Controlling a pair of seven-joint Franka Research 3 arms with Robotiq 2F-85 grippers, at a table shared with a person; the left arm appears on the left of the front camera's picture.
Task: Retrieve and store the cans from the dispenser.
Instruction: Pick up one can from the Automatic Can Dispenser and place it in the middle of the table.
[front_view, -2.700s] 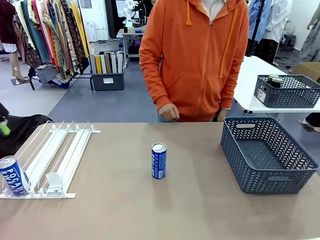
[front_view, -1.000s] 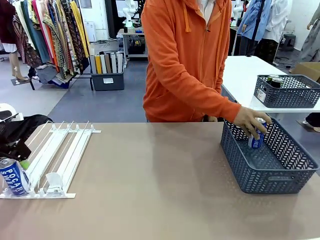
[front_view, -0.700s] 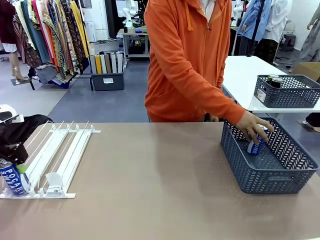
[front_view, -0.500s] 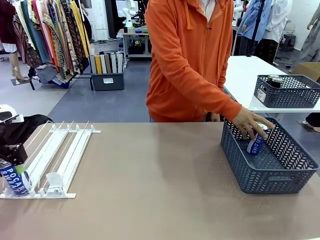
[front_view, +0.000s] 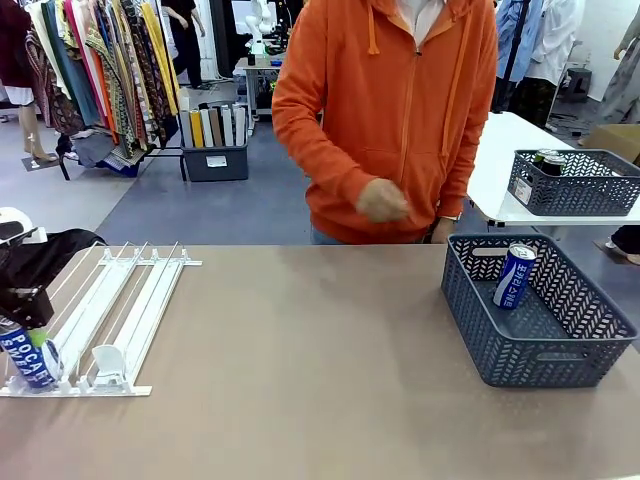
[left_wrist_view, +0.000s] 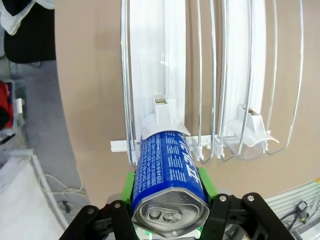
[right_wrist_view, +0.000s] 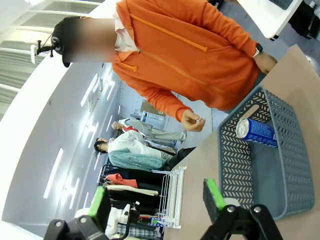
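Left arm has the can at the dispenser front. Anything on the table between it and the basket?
Nothing visible. The left gripper is shut on the blue can at the dispenser front. The tabletop across to the mesh basket is bare, and the person's hand is off the table. One can already leans inside.

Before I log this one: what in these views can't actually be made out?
- Front view: the left gripper sits at the picture's edge; its fingers are hidden behind the can in the dispenser.
- Left wrist view: the bottom edge crops the gripper.
- Front view: the cans in the far basket are too small to read.
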